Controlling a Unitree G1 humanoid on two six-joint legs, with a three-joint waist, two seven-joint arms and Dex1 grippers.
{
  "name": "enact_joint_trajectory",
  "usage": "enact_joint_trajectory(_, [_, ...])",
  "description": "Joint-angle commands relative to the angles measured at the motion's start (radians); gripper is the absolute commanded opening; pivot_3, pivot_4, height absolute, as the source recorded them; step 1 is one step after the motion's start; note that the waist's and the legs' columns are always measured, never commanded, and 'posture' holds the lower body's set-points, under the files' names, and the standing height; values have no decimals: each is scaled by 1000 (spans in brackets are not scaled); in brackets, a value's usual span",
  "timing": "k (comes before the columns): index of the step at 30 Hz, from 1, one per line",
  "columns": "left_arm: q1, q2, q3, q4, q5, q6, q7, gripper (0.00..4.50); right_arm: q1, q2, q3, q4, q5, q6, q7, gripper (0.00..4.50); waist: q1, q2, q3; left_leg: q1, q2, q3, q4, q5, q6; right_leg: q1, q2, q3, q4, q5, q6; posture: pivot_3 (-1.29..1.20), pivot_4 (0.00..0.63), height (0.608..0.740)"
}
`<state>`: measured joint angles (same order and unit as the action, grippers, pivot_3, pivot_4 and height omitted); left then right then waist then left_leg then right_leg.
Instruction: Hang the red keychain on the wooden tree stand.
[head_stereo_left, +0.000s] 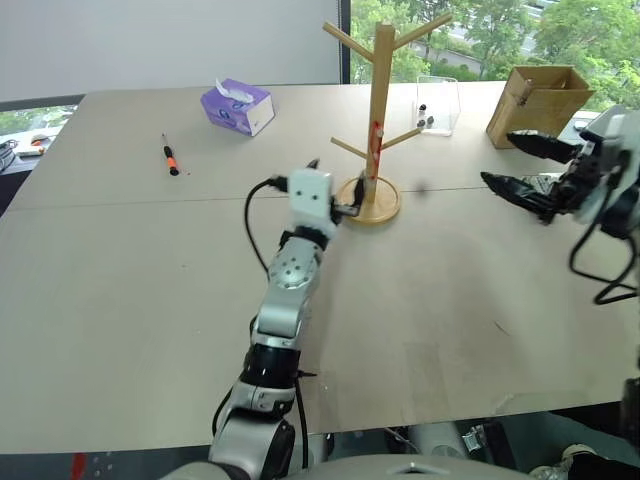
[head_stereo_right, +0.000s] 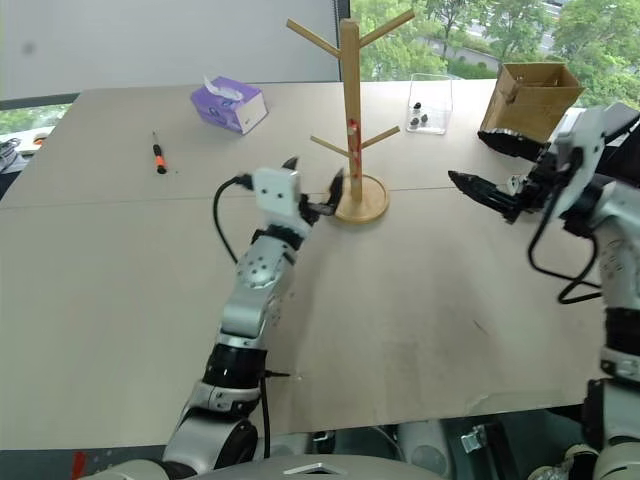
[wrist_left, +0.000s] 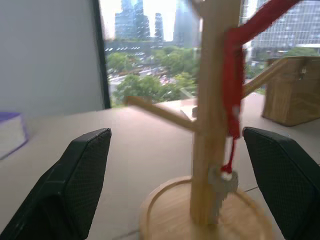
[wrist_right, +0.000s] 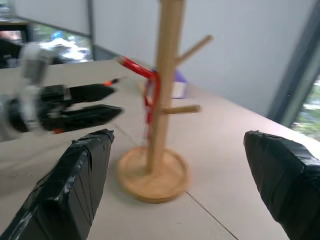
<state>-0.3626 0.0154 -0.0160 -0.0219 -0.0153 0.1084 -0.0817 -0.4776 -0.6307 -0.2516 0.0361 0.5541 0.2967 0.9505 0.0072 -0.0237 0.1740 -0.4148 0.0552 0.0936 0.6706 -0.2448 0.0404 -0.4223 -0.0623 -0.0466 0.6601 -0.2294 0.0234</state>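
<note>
Our left gripper (head_stereo_left: 338, 192) stands with its black fingers spread wide and holds nothing; it sits just beside the wooden tree stand (head_stereo_left: 379, 100), at its 9 o'clock. We judge this spread as a release posture. The red keychain (wrist_left: 233, 95) hangs from a lower peg against the pole, its thin strap draped and the small silver key dangling above the round disc base. Our right gripper (head_stereo_left: 512, 165), also spread and empty, waits well apart at 3 o'clock.
</note>
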Motion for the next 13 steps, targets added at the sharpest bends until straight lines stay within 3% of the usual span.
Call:
enact_joint_trajectory(1, [72, 65, 100, -78, 0, 20, 36, 4386, 25, 115, -17, -7, -121, -138, -234, 4500, -1, 0, 0, 0, 0, 0, 0, 1, -2, 0, 0, 0, 0, 0, 0, 0, 150, 740])
enact_joint_trajectory(6, [156, 167, 224, -58, -42, -13, 17, 4386, 83, 292, 36, 29, -314, -257, -508, 4500, -3, 0, 0, 0, 1, 1, 0, 2, -4, -1, 0, 0, 1, 0, 0, 0, 150, 740])
enact_joint_trajectory(13, [198, 200, 283, -21, -51, -69, 26, 4386, 138, 420, 74, 130, -436, -335, -709, 4500, 7, 0, 0, 0, 0, 2, 0, 2, -3, 0, -3, 0, 1, 0, 0, 0, 150, 740])
